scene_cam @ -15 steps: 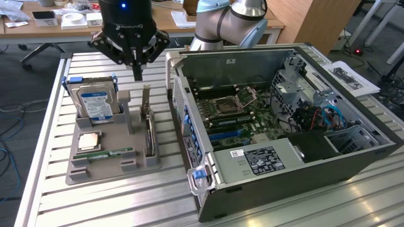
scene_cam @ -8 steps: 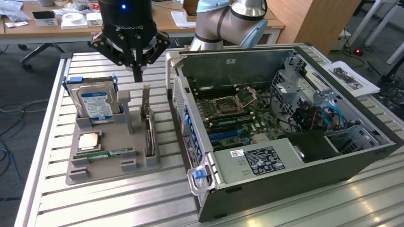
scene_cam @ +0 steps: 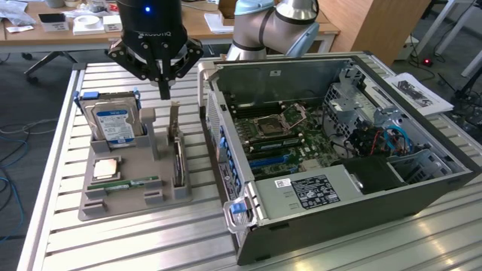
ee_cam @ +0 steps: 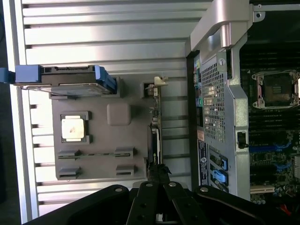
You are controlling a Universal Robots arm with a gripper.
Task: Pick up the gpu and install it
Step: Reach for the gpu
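Though slatted, silvery table [scene_cam: 113,243], desk [scene_cam: 30,35] behind.

Grey tray [ee_cam: 119,143]: gpu [ee_cam: 155,133] on edge along side nearest computer case [ee_cam: 220,108]; hard drive [ee_cam: 65,77], processor chip [ee_cam: 73,127] alongside; closed gripper [ee_cam: 157,182] over gpu's end.

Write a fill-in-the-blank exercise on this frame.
The hand hangs over the holder with its fingers ____. The gpu stands on ____ in the holder. The hard drive has a ____ label. The open computer case sits on the exterior view's ____ of the holder.
Missing: shut; edge; blue; right.
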